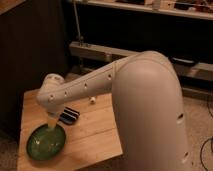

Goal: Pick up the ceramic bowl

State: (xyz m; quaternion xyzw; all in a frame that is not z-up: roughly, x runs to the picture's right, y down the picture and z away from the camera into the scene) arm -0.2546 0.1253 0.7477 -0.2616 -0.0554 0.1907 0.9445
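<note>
Ceramic bowl: the ceramic bowl [46, 143] sits on the tabletop [95, 134] near its front-left corner, upright and flat on the wood, with nothing visible inside it.
Gripper: the gripper [51, 125] hangs below the white wrist and points straight down at the bowl's far rim.
Gripper state: I cannot tell whether it is released or clenched, and actual contact with the rim cannot be confirmed or ruled out.
Arm: the arm [95, 85] stretches from the right across the tabletop towards the left edge, and its large near segment hides the right-hand side of the scene.
Other things: a dark flat object [69, 116] lies just beyond the bowl, towards the middle. A small white item [92, 101] stands further back, well apart from the bowl.
Done, by my reading: the reach is partly made, and the gripper is lined up over the rim.
Left to do: a secure hold on the rim is not shown, and the bowl is not yet lifted off the tabletop.
Progress: roughly midway, not yet at the grasp stage.
</note>
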